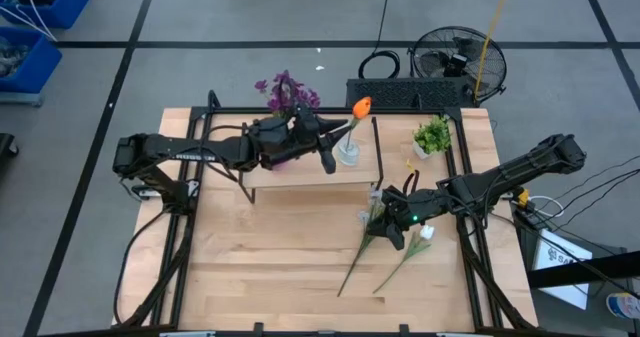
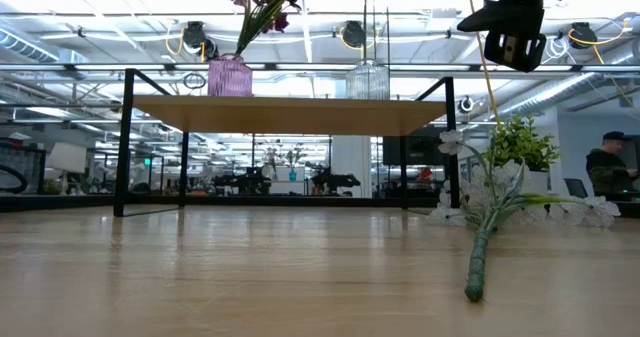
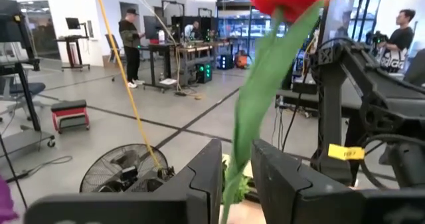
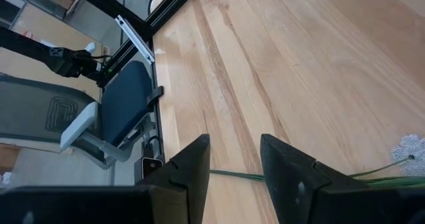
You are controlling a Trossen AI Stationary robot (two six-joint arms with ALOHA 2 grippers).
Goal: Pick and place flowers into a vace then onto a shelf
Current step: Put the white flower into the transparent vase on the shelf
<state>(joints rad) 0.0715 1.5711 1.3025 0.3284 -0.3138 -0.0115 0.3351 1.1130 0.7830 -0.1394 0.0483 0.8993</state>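
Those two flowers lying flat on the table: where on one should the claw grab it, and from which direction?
Probably mid-stem, coming straight down from above. The flowers on the table lie flat, their thin green stems bare and angled across the wood, blooms up by the right gripper. Closing across the stem, not along it, and clear of the soft blooms, should hold best.
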